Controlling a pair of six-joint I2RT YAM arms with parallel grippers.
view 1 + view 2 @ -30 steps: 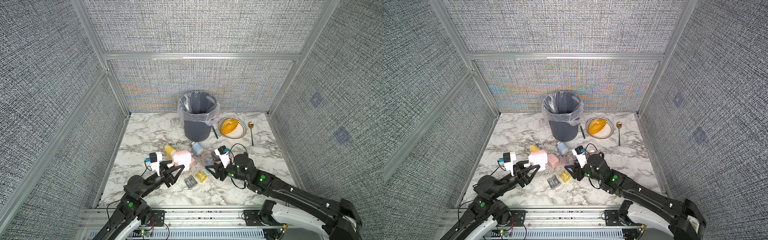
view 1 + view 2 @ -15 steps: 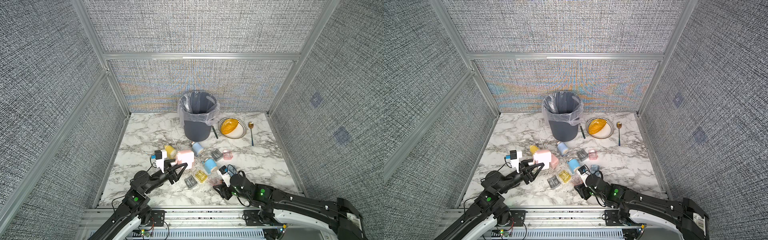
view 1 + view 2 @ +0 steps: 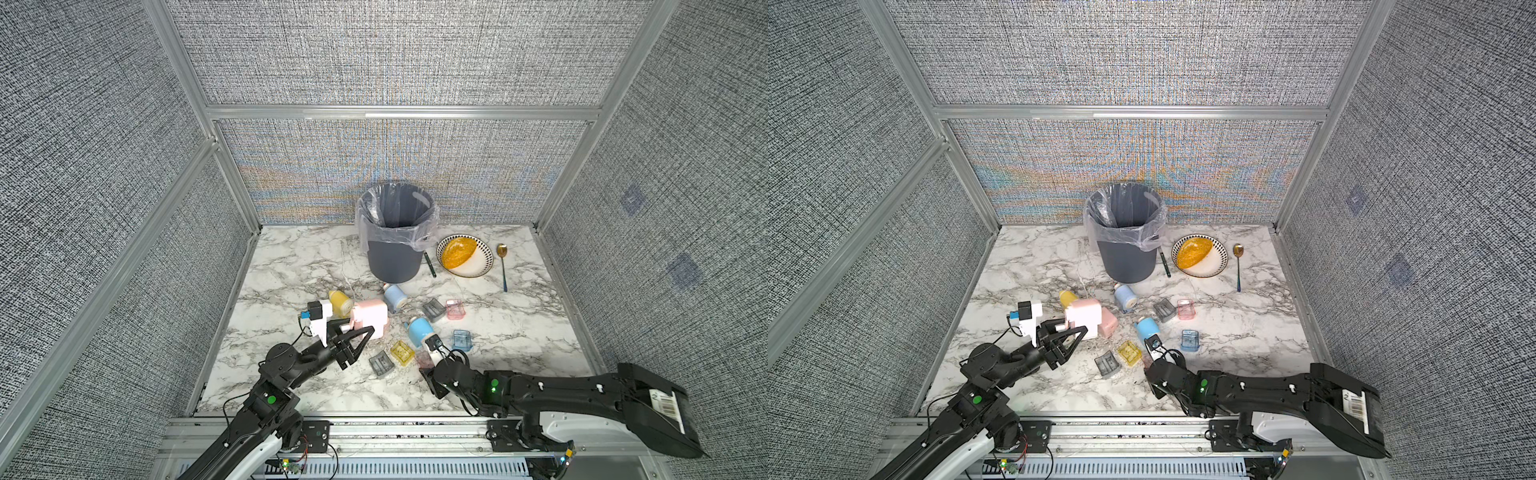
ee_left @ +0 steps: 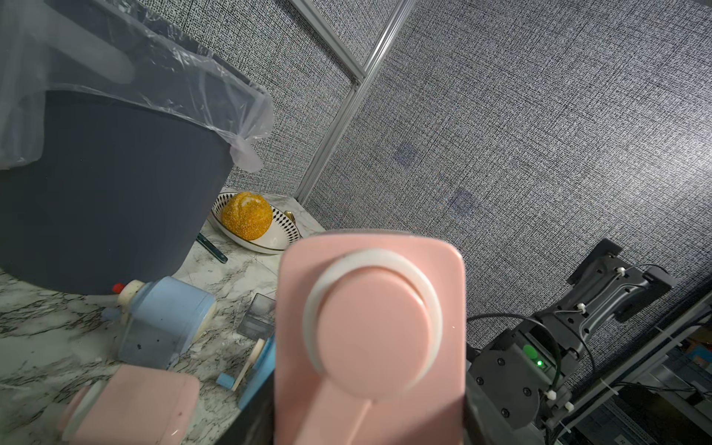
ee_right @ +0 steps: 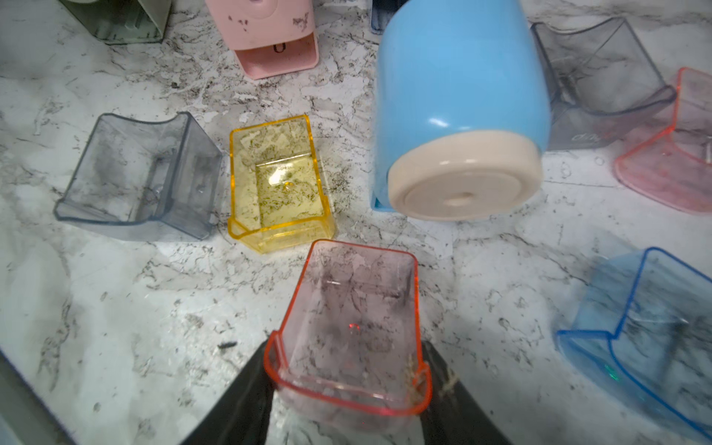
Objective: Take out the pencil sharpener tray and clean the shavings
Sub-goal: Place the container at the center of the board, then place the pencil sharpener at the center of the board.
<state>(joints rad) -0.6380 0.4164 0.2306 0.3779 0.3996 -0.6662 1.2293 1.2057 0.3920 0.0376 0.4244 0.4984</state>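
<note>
The right claw has drawn back from the middle of the bench to its front edge. It now grips the tray, well apart from the sharpener, which the left claw holds clamped. The pull-out looks done, and what remains seems to be emptying the tray into the bin, well apart at the back. A few shavings cling at the tray's near rim, but grey smears cloud the rest, so how much lies inside is hard to judge. In both top views the right wrist covers most of the tray. The sharpener fills the lower middle of the left wrist view, hiding that claw's fingers and the slot.
</note>
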